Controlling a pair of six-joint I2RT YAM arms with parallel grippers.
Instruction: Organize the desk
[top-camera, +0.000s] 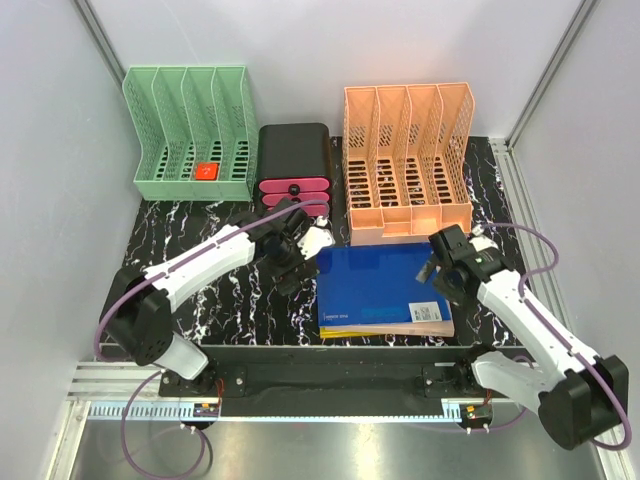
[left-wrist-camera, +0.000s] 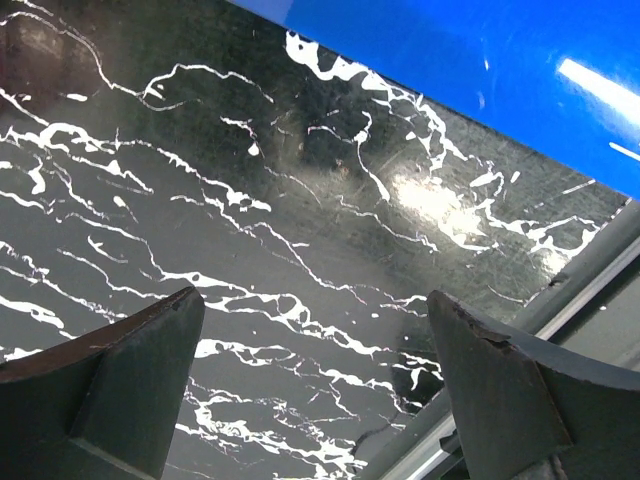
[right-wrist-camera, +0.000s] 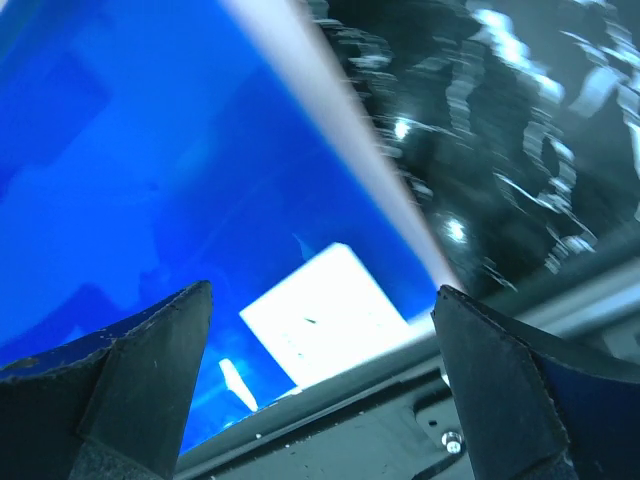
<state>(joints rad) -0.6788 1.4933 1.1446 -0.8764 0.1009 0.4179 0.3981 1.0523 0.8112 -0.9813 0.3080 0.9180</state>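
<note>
Left gripper (top-camera: 291, 262) low over the desk (top-camera: 230, 300), jaws apart. Right gripper (top-camera: 432, 272) above the blue book (top-camera: 385, 290), jaws likewise apart. White label (right-wrist-camera: 320, 310) illegible.

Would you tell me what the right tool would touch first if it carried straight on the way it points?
Most likely the blue book, near its white label, which lies straight ahead between the open fingers of the right tool. The desk shows just past the book's edge, so depth leaves some doubt.

I see a glossy, smooth tabletop (left-wrist-camera: 250, 230); a glossy blue book cover (right-wrist-camera: 150, 200); green rack (top-camera: 190, 140) and orange rack (top-camera: 405, 160) in perforated plastic; matt fingers (left-wrist-camera: 120, 390) on my left tool (left-wrist-camera: 312, 300).
</note>
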